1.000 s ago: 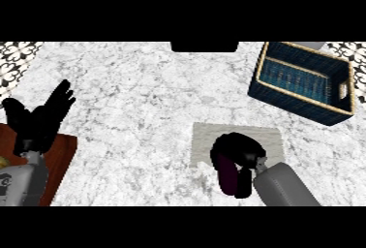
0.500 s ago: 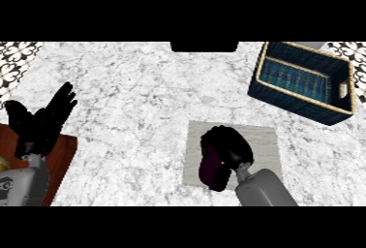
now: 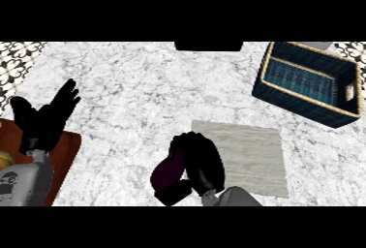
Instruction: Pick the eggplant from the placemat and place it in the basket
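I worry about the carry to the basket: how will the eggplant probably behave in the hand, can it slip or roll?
The eggplant looks smooth and rounded, so it may slip. The right hand curls its fingers over it, which should limit rolling. It seems stiff: it keeps its long shape and does not sag.

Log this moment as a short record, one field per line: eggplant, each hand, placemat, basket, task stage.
eggplant: dark purple eggplant, held at the placemat's left edge, partly hidden by the hand
right hand: right hand, fingers curled round the eggplant
left hand: left hand, open and resting at the view's left, fingers up
placemat: grey placemat on the marble counter, nothing else on it
basket: dark blue basket with tan rim, upper right, nothing visible inside
task stage: eggplant grasped, not yet in the basket
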